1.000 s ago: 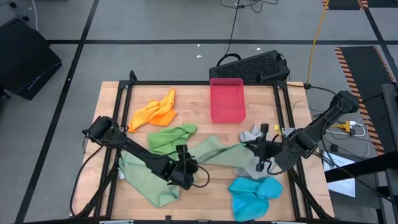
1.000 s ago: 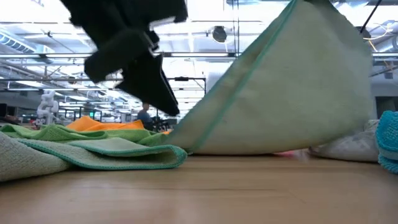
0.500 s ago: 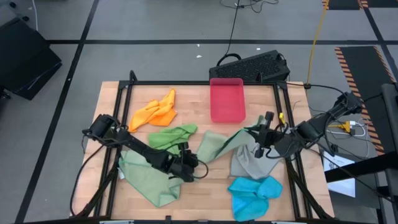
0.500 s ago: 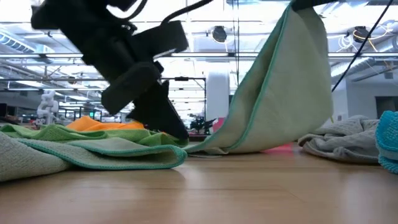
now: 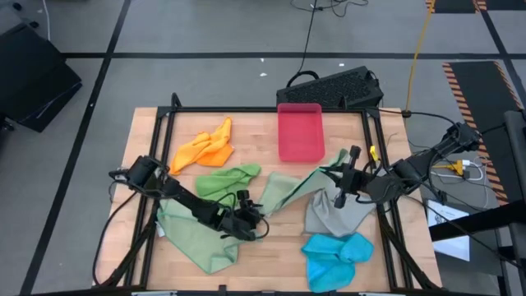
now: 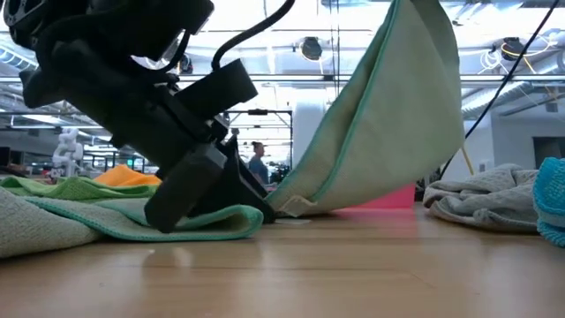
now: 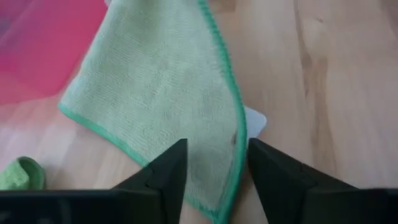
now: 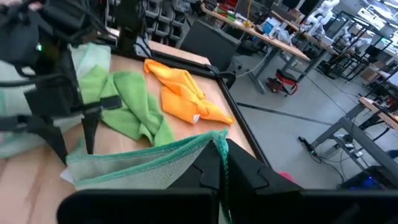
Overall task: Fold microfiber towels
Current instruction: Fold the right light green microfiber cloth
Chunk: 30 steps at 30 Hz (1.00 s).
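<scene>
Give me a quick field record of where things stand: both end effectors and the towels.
right end effector: shut on pale sage towel, one corner lifted off the table
left end effector: open, low at the towel's free corner, astride its edge
second sage towel: flat under left arm
orange towel: crumpled
bright green towel: crumpled
grey towel: crumpled
blue towel: crumpled
pink tray: empty

Two dark, near-black jointed arms, matte finish, built of slim tube links with bulkier blocky joint housings. Left arm's two-finger gripper [image 5: 246,224]: black, angular wedge-shaped fingers [image 7: 163,174] with flat inner faces, squared chunky wrist block behind. Thin black cable loops off the left wrist. Right arm's two-finger gripper [image 5: 343,182]: same black make, slim prongs, black cable along the links. Small green indicator light on the far arm seen in right wrist view.
</scene>
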Motion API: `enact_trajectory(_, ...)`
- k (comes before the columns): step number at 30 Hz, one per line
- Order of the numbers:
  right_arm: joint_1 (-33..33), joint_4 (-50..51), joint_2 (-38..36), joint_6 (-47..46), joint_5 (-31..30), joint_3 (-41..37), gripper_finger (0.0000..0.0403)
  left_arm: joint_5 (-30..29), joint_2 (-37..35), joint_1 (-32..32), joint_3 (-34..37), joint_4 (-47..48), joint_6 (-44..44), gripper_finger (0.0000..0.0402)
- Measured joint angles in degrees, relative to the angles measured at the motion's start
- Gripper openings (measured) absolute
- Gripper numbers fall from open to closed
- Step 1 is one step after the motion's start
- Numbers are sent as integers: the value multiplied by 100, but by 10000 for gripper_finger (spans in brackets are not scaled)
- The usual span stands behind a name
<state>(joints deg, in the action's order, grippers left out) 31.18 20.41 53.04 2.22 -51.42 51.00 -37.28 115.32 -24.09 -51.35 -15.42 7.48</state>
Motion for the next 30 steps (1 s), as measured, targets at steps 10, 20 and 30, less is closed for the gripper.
enact_trajectory(10,237,-1326,110,-188,914,0,2,199,-965,-366,-3,596,262,15)
enact_trajectory(20,1100,-2709,207,325,1266,4,2,-551,-3141,-1690,-214,1319,-392,7)
enact_trajectory(30,332,-2649,227,-14,636,-750,2,-261,-3056,-392,213,2948,1038,39)
